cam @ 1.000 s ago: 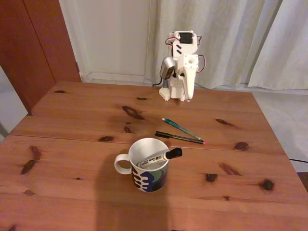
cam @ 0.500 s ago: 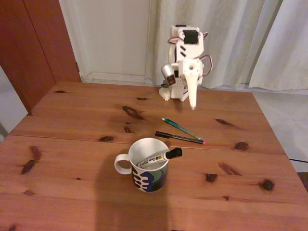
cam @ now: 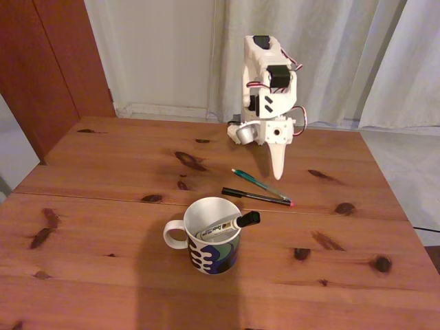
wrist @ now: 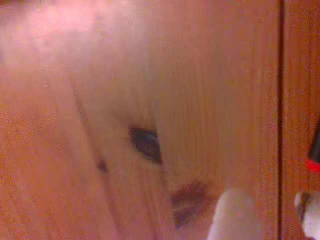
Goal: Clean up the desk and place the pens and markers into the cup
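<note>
A: We are starting at the gripper [cam: 278, 172]. In the fixed view its white fingers [cam: 278, 159] are hanging tip-down above the desk [cam: 103, 165], and they are reading as one tapered point.

B: Are they clamped or spread?

A: We cannot tell from that view. In the wrist view two pale fingertips [wrist: 235, 215] are showing at the bottom edge with a gap of wood between them, but the picture is blurred, so we are leaving it undecided. Nothing is showing between them.

B: What are we seeing closest to the tips?

A: In the fixed view, just below them, the teal pen [cam: 260, 183] is lying slanted on the wood, apart from the fingers. Just beyond it, toward the camera, the black pen [cam: 256, 196] is lying with its red end at the right. The two pens are nearly meeting at that right end. In the wrist view a red and black tip [wrist: 314, 156] is peeking in at the right edge, beside the fingertips.

B: And farther out?

A: Nearer the camera and to the left of the fingers, the cup [cam: 212, 236] is standing upright with its handle at the left. The marker [cam: 229, 224] is leaning inside it, its black cap sticking over the right rim.
</note>
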You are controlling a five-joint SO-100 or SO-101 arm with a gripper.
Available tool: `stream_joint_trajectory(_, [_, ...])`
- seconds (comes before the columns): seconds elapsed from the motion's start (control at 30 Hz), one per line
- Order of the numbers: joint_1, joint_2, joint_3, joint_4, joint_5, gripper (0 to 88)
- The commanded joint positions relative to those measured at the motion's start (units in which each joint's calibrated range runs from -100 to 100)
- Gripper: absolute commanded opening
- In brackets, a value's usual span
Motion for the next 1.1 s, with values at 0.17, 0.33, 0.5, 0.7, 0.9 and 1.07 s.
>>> stream_joint_trajectory(0.17, [-2.1, 1.6, 0.9, -0.8, -3.0, 8.8])
stream_joint_trajectory(0.33, [-2.2, 4.3, 0.8, -1.6, -4.2, 8.8])
stream_joint_trajectory(0.5, [-3.1, 9.2, -0.5, -1.7, -3.9, 8.8])
stream_joint_trajectory(0.7, [-5.0, 14.5, -5.2, -1.7, -4.1, 8.8])
stream_joint_trajectory(0.9, [-4.7, 20.0, -10.9, -1.7, -4.1, 8.8])
stream_joint_trajectory(1.07, [-4.4, 24.7, -14.0, -1.7, -3.7, 8.8])
